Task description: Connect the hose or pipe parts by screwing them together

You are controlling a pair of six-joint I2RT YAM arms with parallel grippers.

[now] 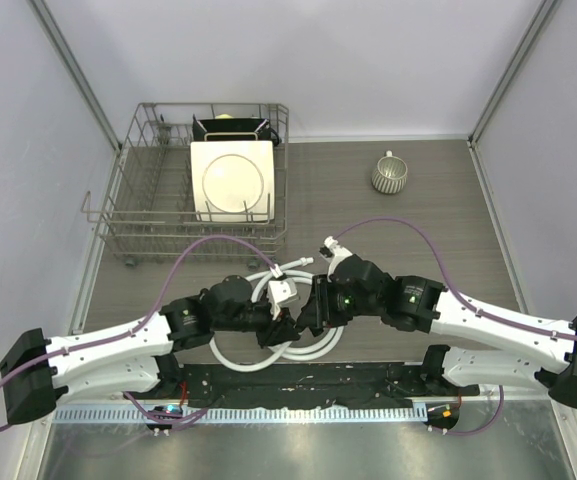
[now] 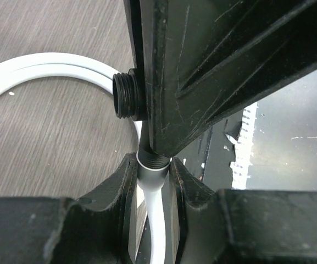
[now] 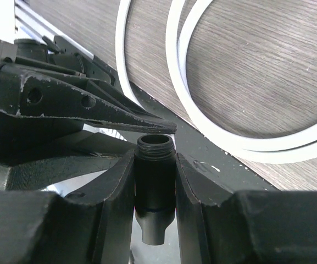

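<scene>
The white hose [image 1: 224, 355] lies in loops on the table between the two arms, and one white end connector [image 1: 286, 292] sits just behind the grippers. My left gripper [image 2: 151, 165] is shut on a grey connector [image 2: 151, 175] at a hose end, with the hose [image 2: 157, 225] running back between its fingers. My right gripper [image 3: 155, 159] is shut on the black fitting [image 3: 154, 181], threaded end [image 3: 155, 144] up. In the left wrist view one thread of the fitting meets the grey connector and a side port [image 2: 126, 102] points left. The grippers [image 1: 293, 318] meet tip to tip.
A wire dish rack [image 1: 138, 215] holding a white plate [image 1: 233, 180] stands at the back left. A ribbed cup [image 1: 389, 174] sits at the back right. A black mat [image 1: 298, 385] runs along the near edge. Purple cables arch over both arms.
</scene>
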